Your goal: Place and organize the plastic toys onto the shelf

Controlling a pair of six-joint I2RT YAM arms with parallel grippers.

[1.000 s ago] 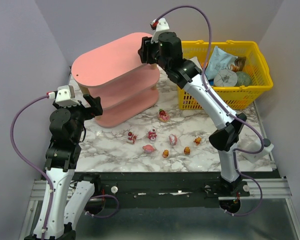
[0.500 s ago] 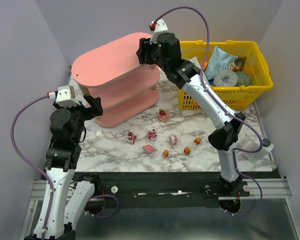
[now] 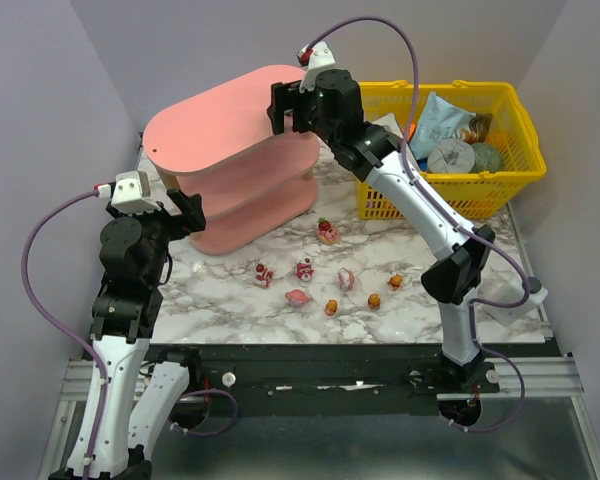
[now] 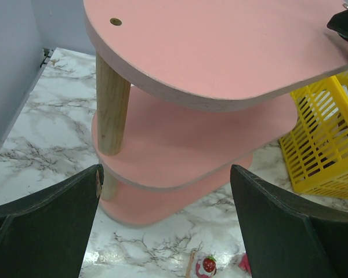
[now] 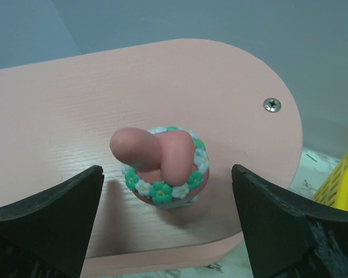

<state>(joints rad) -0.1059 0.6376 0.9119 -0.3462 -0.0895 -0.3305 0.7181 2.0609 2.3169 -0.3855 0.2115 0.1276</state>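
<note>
The pink three-tier shelf [image 3: 215, 135] stands at the back left. My right gripper [image 3: 285, 106] hovers over the right end of its top board [image 5: 69, 110], open. A pink toy with a ring of green and white flowers [image 5: 161, 164] stands on that board between the fingers [image 5: 58, 208], touching neither. Several plastic toys [image 3: 327, 232] lie scattered on the marble in front of the shelf. My left gripper [image 3: 185, 215] is open and empty beside the shelf's left end [image 4: 220, 52], high over the table. A strawberry-topped toy [image 4: 207, 265] shows below it.
A yellow mesh basket [image 3: 525, 125] with packets and round things stands at the back right, close to the shelf's right end. Grey walls close in on the left, back and right. The table's front edge runs just behind the arm bases.
My right gripper has opened wide and let go of the pink flowered toy, which now stands on the top board. The left arm has not moved.
</note>
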